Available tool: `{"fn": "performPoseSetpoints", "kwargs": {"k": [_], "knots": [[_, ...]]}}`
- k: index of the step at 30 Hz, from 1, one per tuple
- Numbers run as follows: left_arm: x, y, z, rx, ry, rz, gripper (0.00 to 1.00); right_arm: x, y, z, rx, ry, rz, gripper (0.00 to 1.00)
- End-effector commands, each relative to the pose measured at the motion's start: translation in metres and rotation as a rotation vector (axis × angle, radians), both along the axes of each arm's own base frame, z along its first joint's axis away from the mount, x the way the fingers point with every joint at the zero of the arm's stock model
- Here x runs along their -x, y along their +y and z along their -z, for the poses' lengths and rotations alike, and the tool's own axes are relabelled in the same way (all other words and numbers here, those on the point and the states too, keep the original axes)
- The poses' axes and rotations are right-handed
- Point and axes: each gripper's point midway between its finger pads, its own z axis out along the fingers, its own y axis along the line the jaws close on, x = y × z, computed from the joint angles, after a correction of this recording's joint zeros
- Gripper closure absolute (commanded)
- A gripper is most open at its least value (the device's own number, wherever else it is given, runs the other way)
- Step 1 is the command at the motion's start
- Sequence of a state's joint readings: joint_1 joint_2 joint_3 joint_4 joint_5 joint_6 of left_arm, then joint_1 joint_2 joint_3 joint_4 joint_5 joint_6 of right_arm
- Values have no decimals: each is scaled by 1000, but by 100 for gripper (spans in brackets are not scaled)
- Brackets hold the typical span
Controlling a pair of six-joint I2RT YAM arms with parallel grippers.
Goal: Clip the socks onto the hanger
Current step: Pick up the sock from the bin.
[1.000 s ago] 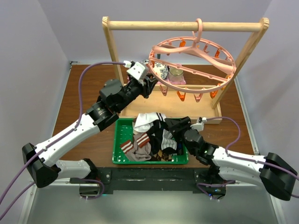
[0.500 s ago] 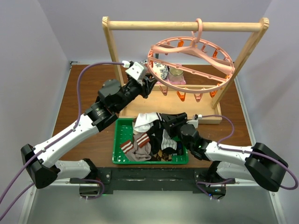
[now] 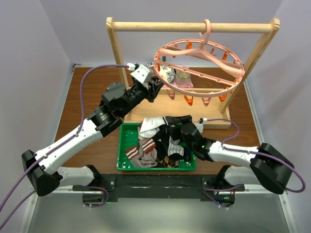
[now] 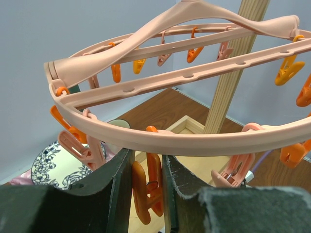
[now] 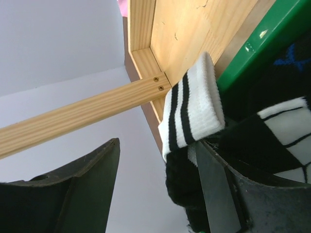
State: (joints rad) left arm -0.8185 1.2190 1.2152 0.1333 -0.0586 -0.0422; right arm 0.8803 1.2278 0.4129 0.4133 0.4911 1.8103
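Observation:
The pink ring hanger (image 3: 194, 91) hangs by its hook from the wooden rack. My left gripper (image 3: 154, 85) is at its near left rim, shut on an orange clip (image 4: 150, 184) that hangs under the rim (image 4: 194, 141). The socks (image 3: 155, 145) lie piled in a green basket (image 3: 122, 145). My right gripper (image 3: 176, 124) is open at the basket's far edge. In the right wrist view a white cuff with black stripes (image 5: 194, 104) and a black sock (image 5: 182, 184) rest against its right finger; the jaws stand wide apart (image 5: 158, 145).
The light wooden rack (image 3: 189, 26) stands across the back, with its base board behind the basket. A black-patterned white plate (image 3: 168, 74) and a beige cup stand behind the rack. Several more clips hang around the rim.
My right gripper has shifted a little left and toward the far edge of the basket, and its arm has folded in. My left gripper has stayed on the clip.

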Motion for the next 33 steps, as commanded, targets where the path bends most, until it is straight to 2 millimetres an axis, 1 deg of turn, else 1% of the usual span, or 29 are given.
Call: {"fn": "performPoseSetpoints", "kwargs": {"k": [1,5,9,12,13,16,19,26,27,29,30,32,33], "knots": [[4,7,-22,58,-33,-3,100,-14,-6,-3,15,44,94,35],[4,6,-21,59,-28,1,100,-16,-21,2,44,45,154,40],[5,4,-21,63,-25,8,100,-13,-28,12,68,73,166,42],[4,4,-21,64,-23,12,100,-13,-31,18,92,84,172,45],[5,4,-23,67,-24,13,100,-13,-31,20,94,87,173,46],[5,4,-23,66,-23,10,100,-15,-31,20,97,80,176,57],[6,4,-24,68,-23,15,100,-17,-31,17,100,69,178,61],[6,4,-24,71,-20,19,100,-24,-27,17,92,69,175,63],[7,3,-24,69,-20,20,100,-24,-25,20,96,74,169,65],[7,4,-24,69,-20,19,100,-26,-20,17,89,64,154,73],[7,5,-25,69,-23,20,100,-26,-19,18,94,61,146,85],[7,5,-24,67,-22,17,100,-29,-17,10,105,26,134,97],[7,6,-24,67,-22,15,100,-30,-17,7,113,14,133,100]]}}
